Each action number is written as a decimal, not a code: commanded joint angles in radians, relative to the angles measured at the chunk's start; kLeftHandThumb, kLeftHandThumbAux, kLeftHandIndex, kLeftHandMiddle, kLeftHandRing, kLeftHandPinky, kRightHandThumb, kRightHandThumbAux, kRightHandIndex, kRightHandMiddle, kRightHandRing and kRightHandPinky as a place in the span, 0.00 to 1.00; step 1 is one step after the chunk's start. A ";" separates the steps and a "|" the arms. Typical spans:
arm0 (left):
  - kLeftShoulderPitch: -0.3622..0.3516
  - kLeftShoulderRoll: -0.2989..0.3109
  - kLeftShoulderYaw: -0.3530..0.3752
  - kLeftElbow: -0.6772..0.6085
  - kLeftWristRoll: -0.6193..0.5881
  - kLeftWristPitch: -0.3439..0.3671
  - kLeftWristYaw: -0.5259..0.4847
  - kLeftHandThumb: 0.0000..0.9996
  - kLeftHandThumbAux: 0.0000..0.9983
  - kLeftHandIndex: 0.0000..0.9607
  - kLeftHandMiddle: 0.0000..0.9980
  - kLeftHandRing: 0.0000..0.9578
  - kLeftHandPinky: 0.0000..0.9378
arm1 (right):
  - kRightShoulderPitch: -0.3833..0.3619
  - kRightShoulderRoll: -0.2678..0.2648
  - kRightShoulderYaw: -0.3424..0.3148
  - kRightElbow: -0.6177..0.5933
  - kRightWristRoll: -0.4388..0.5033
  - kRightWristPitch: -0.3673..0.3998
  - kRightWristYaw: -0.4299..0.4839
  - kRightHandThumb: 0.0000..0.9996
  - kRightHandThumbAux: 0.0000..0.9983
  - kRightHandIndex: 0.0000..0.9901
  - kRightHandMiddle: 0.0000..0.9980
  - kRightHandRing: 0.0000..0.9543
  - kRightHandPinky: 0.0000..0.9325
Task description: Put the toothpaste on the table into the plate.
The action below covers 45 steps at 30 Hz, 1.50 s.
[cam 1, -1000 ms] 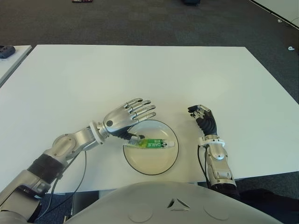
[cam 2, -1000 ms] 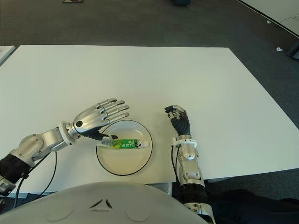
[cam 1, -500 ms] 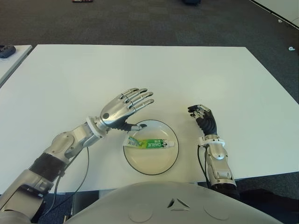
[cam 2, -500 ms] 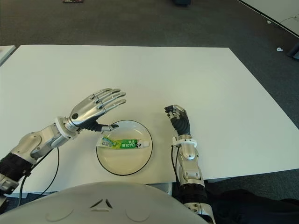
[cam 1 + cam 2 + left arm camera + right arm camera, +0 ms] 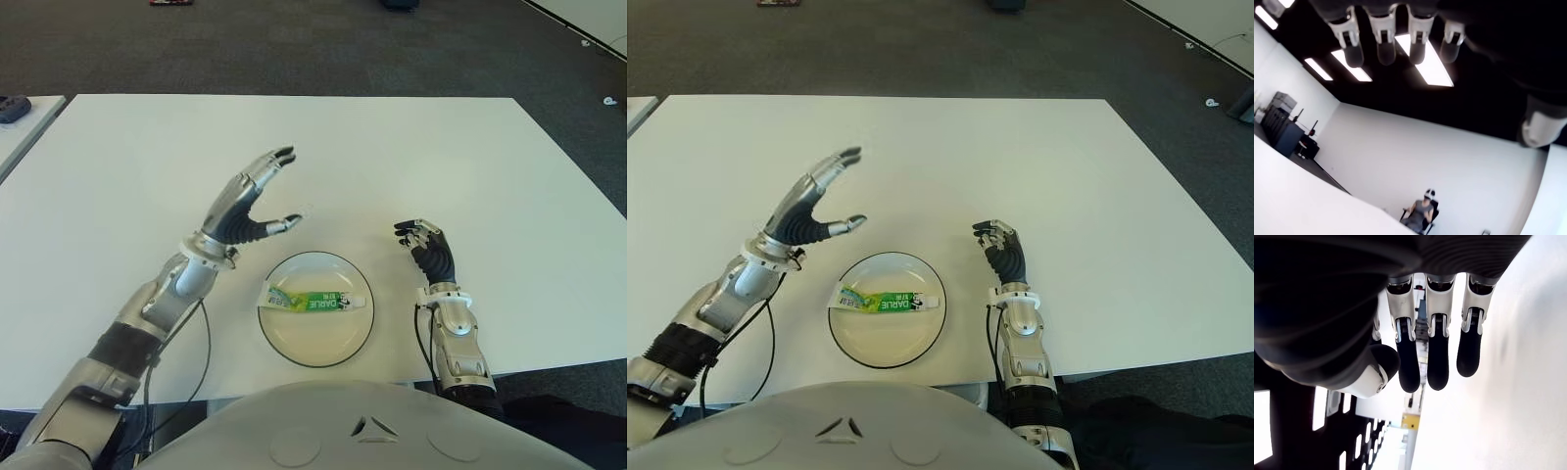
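Observation:
A green and white toothpaste tube point(image 5: 313, 301) lies flat across the white plate point(image 5: 315, 345) near the table's front edge. My left hand point(image 5: 253, 196) is raised above the table, up and to the left of the plate, with its fingers spread and nothing in them. In the left wrist view the fingertips point(image 5: 1385, 36) point up at ceiling lights. My right hand point(image 5: 424, 246) shows to the right of the plate, with relaxed fingers point(image 5: 1432, 345) holding nothing.
The white table point(image 5: 294, 157) stretches far behind the plate. Dark carpet lies beyond its back edge. A second white surface with a dark object point(image 5: 14, 107) sits at the far left. A seated person point(image 5: 1422, 209) shows in the left wrist view.
My left hand lifted off the toothpaste, left it in the plate, and rose up and back to the left, tilting its palm upward. The right hand stayed put.

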 commanded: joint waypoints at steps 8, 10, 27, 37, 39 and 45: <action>0.051 -0.184 0.200 0.222 -0.521 0.102 -0.269 0.33 0.77 0.35 0.37 0.40 0.48 | -0.015 -0.005 -0.003 0.031 0.013 -0.005 0.012 0.69 0.73 0.42 0.42 0.40 0.41; 0.053 -0.206 0.216 0.220 -0.540 0.115 -0.282 0.32 0.77 0.36 0.39 0.42 0.49 | -0.018 -0.004 -0.003 0.037 0.014 -0.008 0.013 0.69 0.73 0.42 0.42 0.40 0.41; 0.035 -0.384 0.355 0.324 -0.503 0.115 -0.269 0.04 0.76 0.51 0.55 0.53 0.54 | -0.056 0.016 0.000 0.095 0.010 0.002 -0.003 0.67 0.75 0.41 0.44 0.44 0.45; 0.020 -0.425 0.402 0.402 -0.449 0.104 -0.249 0.06 0.79 0.52 0.53 0.52 0.53 | -0.074 0.030 0.006 0.115 0.006 -0.001 -0.012 0.07 0.80 0.32 0.43 0.43 0.42; 0.019 -0.431 0.408 0.412 -0.438 0.103 -0.245 0.07 0.80 0.52 0.53 0.53 0.53 | -0.077 0.033 0.007 0.114 0.004 -0.002 -0.015 0.04 0.80 0.31 0.43 0.43 0.42; 0.024 -0.454 0.422 0.420 -0.420 0.121 -0.223 0.08 0.83 0.49 0.52 0.52 0.51 | -0.083 0.036 0.011 0.115 0.004 -0.010 -0.018 0.00 0.78 0.32 0.42 0.42 0.43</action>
